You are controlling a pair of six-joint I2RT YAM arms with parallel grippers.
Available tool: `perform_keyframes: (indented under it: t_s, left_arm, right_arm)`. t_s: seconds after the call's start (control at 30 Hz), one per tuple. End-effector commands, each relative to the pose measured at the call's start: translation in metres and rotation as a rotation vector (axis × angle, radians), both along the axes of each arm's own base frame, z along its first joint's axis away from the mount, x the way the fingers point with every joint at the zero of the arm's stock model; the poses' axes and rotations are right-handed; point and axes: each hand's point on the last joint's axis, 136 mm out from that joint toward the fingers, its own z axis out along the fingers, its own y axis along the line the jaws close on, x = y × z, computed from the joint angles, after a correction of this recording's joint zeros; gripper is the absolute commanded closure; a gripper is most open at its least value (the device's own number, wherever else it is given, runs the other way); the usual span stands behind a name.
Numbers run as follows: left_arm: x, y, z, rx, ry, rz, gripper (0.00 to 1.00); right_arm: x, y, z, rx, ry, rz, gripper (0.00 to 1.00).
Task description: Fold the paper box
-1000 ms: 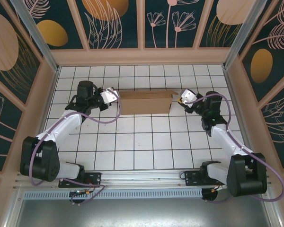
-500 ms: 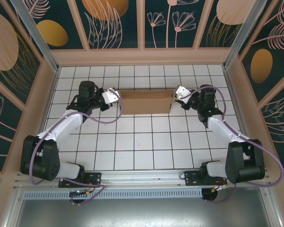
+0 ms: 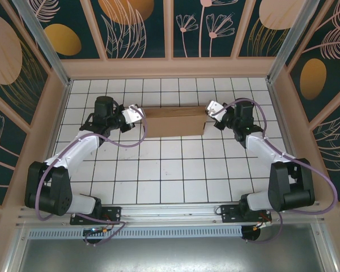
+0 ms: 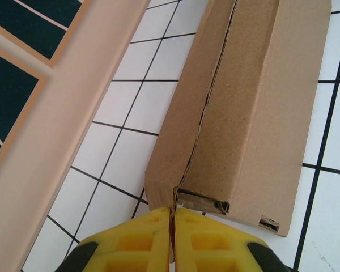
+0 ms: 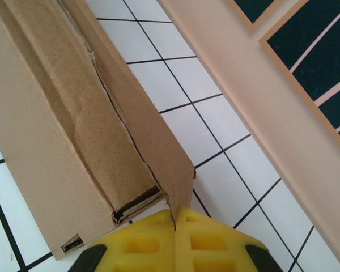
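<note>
The paper box (image 3: pixel 174 122) is a plain brown cardboard mailer lying on the tiled table near the back wall, partly folded, with a raised side wall along its far edge. My left gripper (image 3: pixel 137 113) is at the box's left end. In the left wrist view its yellow fingers (image 4: pixel 137 243) are shut on the end of the raised cardboard wall (image 4: pixel 161 195). My right gripper (image 3: pixel 213 108) is at the box's right end, and its yellow fingers (image 5: pixel 207 241) pinch the other end of that wall (image 5: pixel 178 184). The box (image 5: pixel 51 113) runs away from each wrist camera.
A peach-coloured frame rail (image 3: pixel 170 68) runs along the back of the table, close behind the box. Side rails (image 3: pixel 51 130) bound the left and right. White tiles (image 3: pixel 170 170) with black grid lines lie between the box and the arm bases.
My right gripper has moved left and back to the box's right end and shut on the raised wall. My left gripper has barely moved and has tightened on its end.
</note>
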Motion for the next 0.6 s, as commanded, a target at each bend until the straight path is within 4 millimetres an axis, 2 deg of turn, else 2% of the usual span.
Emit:
perform_keyframes:
  t_s: [0.0,0.23,0.27,0.47,0.57]
  left_arm:
    - [-0.002,-0.011,0.012,-0.048,0.017,-0.032,0.92]
    - [-0.010,-0.027,0.019,-0.202,0.161,-0.014,0.94]
    - [-0.008,-0.031,0.035,-0.248,0.164,-0.011,0.94]
    - [-0.011,-0.037,0.051,-0.436,0.321,0.059,1.00]
    - [-0.008,-0.040,0.059,-0.525,0.408,0.113,0.96]
  right_arm:
    - [-0.001,0.011,0.008,0.003,0.003,0.025,1.00]
    - [-0.006,0.019,0.014,0.061,0.059,-0.018,1.00]
    - [-0.006,0.019,0.019,0.094,0.068,-0.039,1.00]
    - [-0.022,0.030,0.033,0.227,0.142,-0.052,1.00]
    - [-0.024,0.031,0.035,0.271,0.199,-0.090,1.00]
